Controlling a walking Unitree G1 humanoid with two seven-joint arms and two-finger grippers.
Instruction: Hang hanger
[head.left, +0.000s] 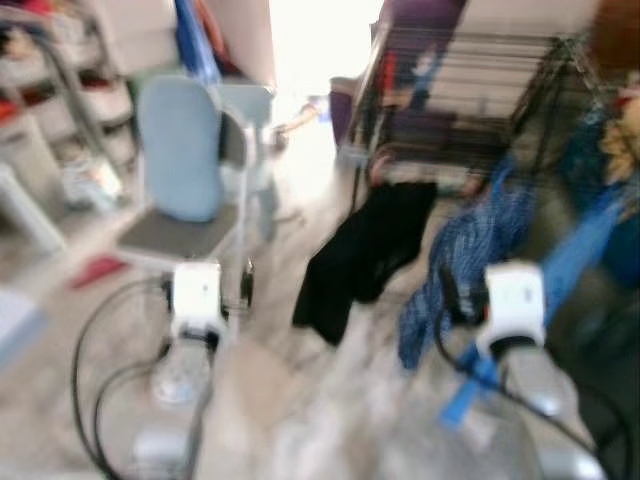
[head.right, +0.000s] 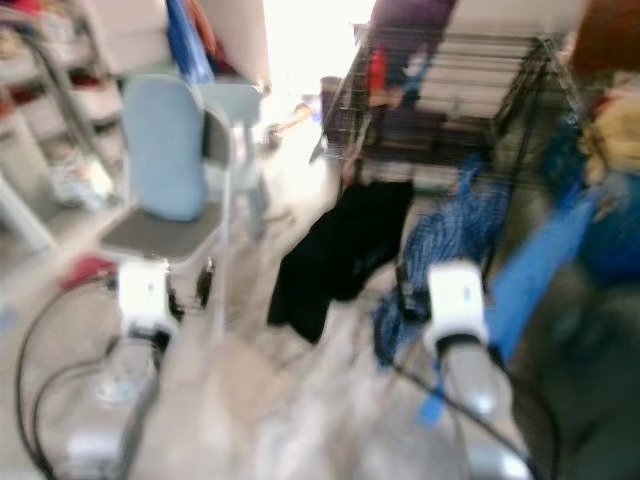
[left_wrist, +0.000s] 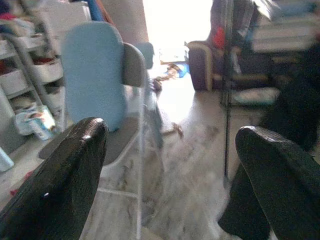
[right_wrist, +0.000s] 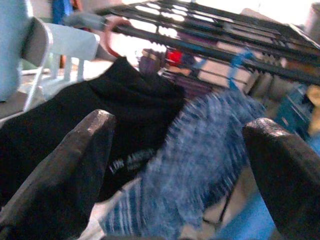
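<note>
A black wire drying rack (head.left: 470, 60) stands ahead to the right. From its front bar hang a black garment (head.left: 365, 255) on a pink hanger (right_wrist: 112, 32) and a blue patterned garment (head.left: 465, 255) on a blue hanger (right_wrist: 237, 62). My right gripper (right_wrist: 181, 122) is open and empty, pointing at these two garments from in front of them. My left gripper (left_wrist: 170, 130) is also open and empty, held over the floor and facing the chair. The head views are blurred.
A light blue folding chair (head.left: 185, 160) stands ahead on the left, with shelves of clutter (head.left: 60, 90) behind it. Black cables (head.left: 100, 340) loop in the air beside my left arm. Blue fabric and piled clothes (head.left: 600, 230) crowd the right edge.
</note>
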